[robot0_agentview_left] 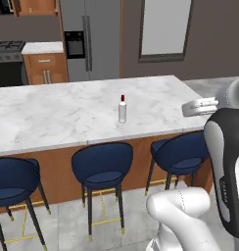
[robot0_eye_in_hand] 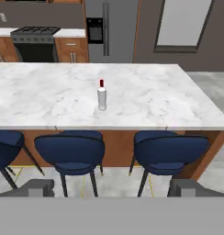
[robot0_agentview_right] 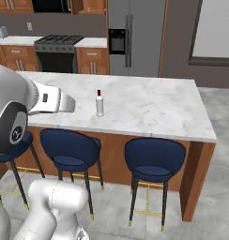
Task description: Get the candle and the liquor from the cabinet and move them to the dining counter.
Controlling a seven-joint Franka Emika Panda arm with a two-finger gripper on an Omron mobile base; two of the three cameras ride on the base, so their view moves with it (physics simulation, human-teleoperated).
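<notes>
Nearest to us, at the bottom of the hand view, the gripper (robot0_eye_in_hand: 112, 187) shows its two dark fingertips (robot0_eye_in_hand: 38, 187) far apart with nothing between them, so we read it as wide open and empty. It sits back from the counter edge, not reaching for anything.

Just beyond, across the lower middle of the frame, we see the navy stools (robot0_eye_in_hand: 70, 156) tucked under the overhang, which keeps the base off the counter edge.

Next comes the dining counter (robot0_eye_in_hand: 178, 101), its white veined marble top spanning the middle of every view. The liquor (robot0_eye_in_hand: 102, 95) stands upright on it, red cap up, a little left of centre in the hand view, centre in the left base view (robot0_agentview_left: 122, 109) and left of centre in the right base view (robot0_agentview_right: 99, 103). It is set in from the near edge, we judge so it cannot tip off. We call this half of the task still to do.

We cannot find the candle on the marble; it may be too small to see, so we judge it is still to fetch.

Farthest, at the top of the frame, are the fridge (robot0_eye_in_hand: 109, 27), the stove (robot0_eye_in_hand: 35, 39) at upper left, and a window (robot0_eye_in_hand: 180, 23) at upper right.
</notes>
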